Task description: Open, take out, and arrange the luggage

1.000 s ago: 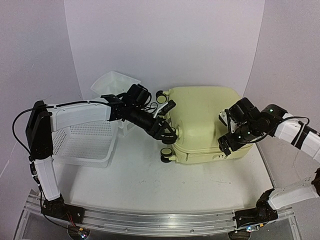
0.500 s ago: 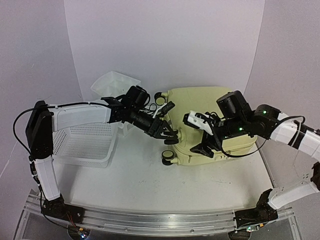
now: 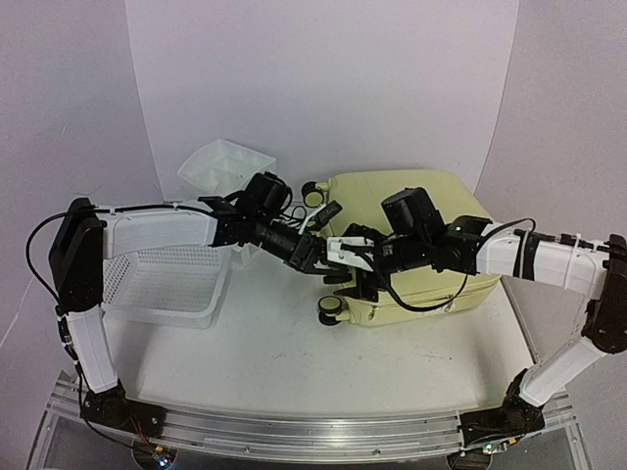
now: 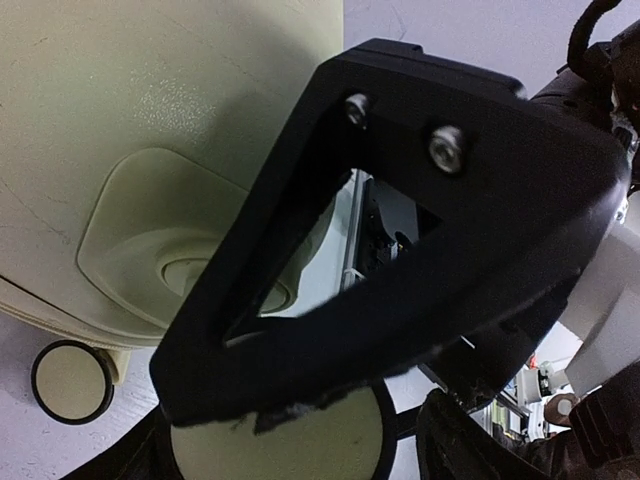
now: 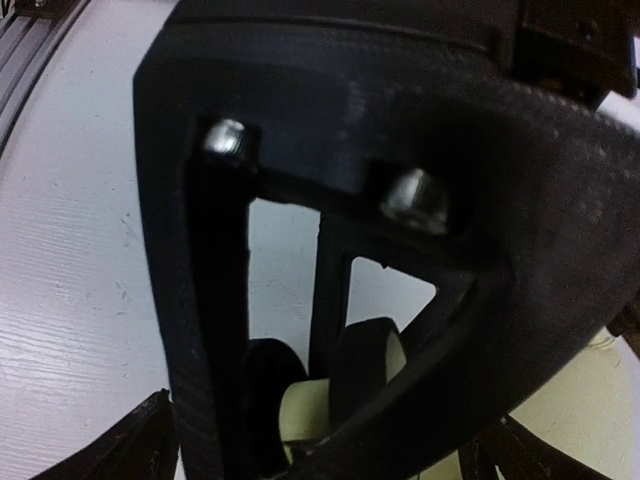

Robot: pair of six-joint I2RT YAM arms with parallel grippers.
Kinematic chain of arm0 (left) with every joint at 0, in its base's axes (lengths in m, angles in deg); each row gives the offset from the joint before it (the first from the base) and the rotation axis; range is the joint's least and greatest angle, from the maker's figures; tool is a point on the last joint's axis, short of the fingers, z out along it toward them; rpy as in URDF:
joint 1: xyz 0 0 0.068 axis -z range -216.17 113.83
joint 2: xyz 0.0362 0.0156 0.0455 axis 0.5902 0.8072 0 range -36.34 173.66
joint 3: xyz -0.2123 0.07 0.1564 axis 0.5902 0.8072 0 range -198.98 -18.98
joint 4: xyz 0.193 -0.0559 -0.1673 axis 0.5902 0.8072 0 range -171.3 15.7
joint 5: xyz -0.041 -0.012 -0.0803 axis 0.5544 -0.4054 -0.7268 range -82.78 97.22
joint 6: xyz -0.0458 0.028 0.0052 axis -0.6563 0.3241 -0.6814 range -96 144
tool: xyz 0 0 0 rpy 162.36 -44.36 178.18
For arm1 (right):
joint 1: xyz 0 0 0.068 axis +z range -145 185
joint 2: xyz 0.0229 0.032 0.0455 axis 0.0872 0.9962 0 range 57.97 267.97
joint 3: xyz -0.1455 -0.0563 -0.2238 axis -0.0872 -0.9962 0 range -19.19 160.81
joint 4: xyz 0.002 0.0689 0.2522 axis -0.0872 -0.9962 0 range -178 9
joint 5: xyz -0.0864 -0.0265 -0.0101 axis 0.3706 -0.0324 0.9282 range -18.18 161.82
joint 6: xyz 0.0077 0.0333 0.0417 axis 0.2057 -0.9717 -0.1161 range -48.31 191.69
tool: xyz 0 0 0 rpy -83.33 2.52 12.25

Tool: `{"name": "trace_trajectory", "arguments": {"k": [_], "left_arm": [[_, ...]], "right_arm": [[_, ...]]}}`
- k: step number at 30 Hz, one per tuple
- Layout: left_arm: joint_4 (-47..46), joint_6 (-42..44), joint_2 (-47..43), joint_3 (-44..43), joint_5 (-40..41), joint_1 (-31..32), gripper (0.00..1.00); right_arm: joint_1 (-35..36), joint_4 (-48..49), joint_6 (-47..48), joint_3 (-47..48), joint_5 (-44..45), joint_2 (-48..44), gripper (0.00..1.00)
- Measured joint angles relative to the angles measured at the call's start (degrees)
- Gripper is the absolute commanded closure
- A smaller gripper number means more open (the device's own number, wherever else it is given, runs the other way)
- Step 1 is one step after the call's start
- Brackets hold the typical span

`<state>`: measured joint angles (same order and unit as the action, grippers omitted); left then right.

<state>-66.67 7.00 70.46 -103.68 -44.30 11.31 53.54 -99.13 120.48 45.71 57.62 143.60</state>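
Right claw (image 3: 349,267), jaws spread, has swung from the luggage's right side to its left edge. There it meets the left claw (image 3: 317,258), which is mostly open. One closed pale yellow luggage (image 3: 411,201) lies centre-right, two wheels (image 3: 330,310) showing. One mesh basket (image 3: 157,308) sits at left. Bare surface (image 3: 294,377) spans the lower frame.

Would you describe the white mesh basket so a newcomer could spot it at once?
Start at the large pale yellow hard-shell suitcase, the biggest object. To its left sits the white mesh plastic basket; its perforated walls set it apart from the solid-walled white plastic container behind it.
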Motion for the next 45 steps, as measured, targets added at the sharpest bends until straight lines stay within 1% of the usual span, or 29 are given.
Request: {"name": "trace_trajectory", "arguments": {"k": [2, 3, 4, 6, 8, 9, 10, 11, 14, 16, 18, 20, 21, 22, 23, 25, 26, 27, 30, 33, 35, 37, 38, 40, 42, 45], "left_arm": [[-0.42, 0.0, -0.13, 0.28, 0.0, 0.0, 0.25], [-0.83, 0.0, -0.28, 0.66, 0.0, -0.02, 0.25], [-1.22, 0.0, -0.48, 1.03, 0.07, -0.07, 0.25], [-1.79, 0.02, -1.14, 2.08, 0.02, -0.37, 0.23], [-2.27, 0.09, -2.23, 3.56, 0.02, -0.79, 0.18], [-2.21, 0.07, -3.23, 4.74, -0.28, -1.18, 0.13], [-2.01, 0.24, -4.61, 6.34, -0.35, -1.57, 0.05], [-1.92, 0.55, -6.29, 8.13, 0.15, -1.92, 0.02], [-2.89, 1.33, -13.53, 15.17, 5.25, -2.51, 0.0], [-8.41, 0.76, -20.79, 23.06, 10.03, -2.73, 0.01], [-18.08, 0.22, -28.46, 33.31, 15.98, -1.95, 0.01], [-27.93, 0.9, -33.68, 42.58, 23.52, 1.07, 0.0], [-34.8, 2.56, -34.86, 47.28, 29.09, 4.37, 0.01], [-40.44, 4.48, -34.45, 50.8, 33.46, 8.28, 0.01], [-45.16, 6.16, -32.74, 53.0, 37.51, 11.91, 0.06], [-51.69, 8.87, -26.91, 54.18, 43.76, 17.77, 0.19], [-54.49, 9.7, -24.15, 54.07, 46.25, 19.15, 0.22], [-57.99, 10.86, -20.83, 53.81, 49.83, 20.52, 0.24], [-67.56, 14.08, -10.16, 50.66, 61.55, 24.33, 0.25], [-75.03, 17.31, 0.37, 43.95, 70.34, 27.96, 0.27], [-78.71, 18.97, 5.95, 39.23, 74.49, 29.51, 0.3], [-80.96, 20.2, 9.35, 36.44, 76.98, 30.27, 0.34], [-81.92, 20.63, 10.84, 35.26, 78.14, 30.45, 0.38], [-83.1, 21.57, 13.18, 33.53, 80.52, 30.45, 0.5], [-83.89, 22.1, 15.06, 32.02, 83.06, 30.4, 0.58], [-84.32, 23.02, 17.16, 30.21, 86.31, 30.29, 0.59]], "right_arm": [[0.0, 2.14, 0.63, -0.17, 0.0, 0.5, 0.31], [0.0, 2.89, 1.07, -0.2, 0.0, 0.72, 0.36], [0.0, 3.43, 1.09, -0.2, -0.33, 0.96, 0.4], [0.11, 3.76, 1.07, -0.5, -1.05, 1.16, 0.43], [0.07, 4.7, 1.36, -0.59, -1.33, 1.18, 0.45], [-0.07, 5.18, 1.33, -0.59, -1.49, 1.18, 0.46], [-0.2, 5.6, 1.31, -0.59, -1.68, 1.18, 0.47], [-0.28, 5.81, 1.29, -0.59, -1.86, 1.18, 0.48], [-0.52, 6.1, 0.92, -0.59, -2.38, 1.18, 0.48], [-0.76, 6.25, -0.2, -0.59, -2.8, 1.18, 0.51], [-0.87, 6.38, -1.64, -0.59, -2.95, 1.18, 0.52], [-0.9, 6.47, -3.3, -0.57, -2.84, 1.18, 0.52], [-0.9, 6.6, -4.35, -0.52, -2.78, 1.22, 0.52], [-0.9, 6.62, -5.38, -0.42, -2.69, 1.31, 0.52], [-0.92, 6.64, -6.21, -0.28, -2.62, 1.42, 0.52], [-0.9, 6.38, -8.81, 0.7, -2.21, 2.01, 0.5], [-0.87, 6.21, -10.16, 1.4, -1.92, 2.43, 0.49], [-0.87, 5.92, -11.67, 2.21, -1.6, 2.99, 0.49], [-0.81, 4.0, -15.87, 5.38, -0.28, 4.85, 0.52], [-0.83, 1.29, -19.91, 9.2, 1.05, 7.23, 0.55], [-0.83, 0.46, -22.51, 10.84, 2.12, 8.26, 0.56], [-0.85, 0.02, -24.37, 11.23, 3.04, 8.44, 0.56], [-0.87, -0.17, -25.18, 11.26, 3.32, 8.44, 0.56], [-0.9, -0.59, -26.62, 11.47, 3.87, 8.44, 0.56], [-0.94, -0.74, -27.93, 11.56, 4.31, 8.44, 0.56], [-1.05, -0.85, -29.35, 11.61, 4.59, 8.44, 0.56]]}}
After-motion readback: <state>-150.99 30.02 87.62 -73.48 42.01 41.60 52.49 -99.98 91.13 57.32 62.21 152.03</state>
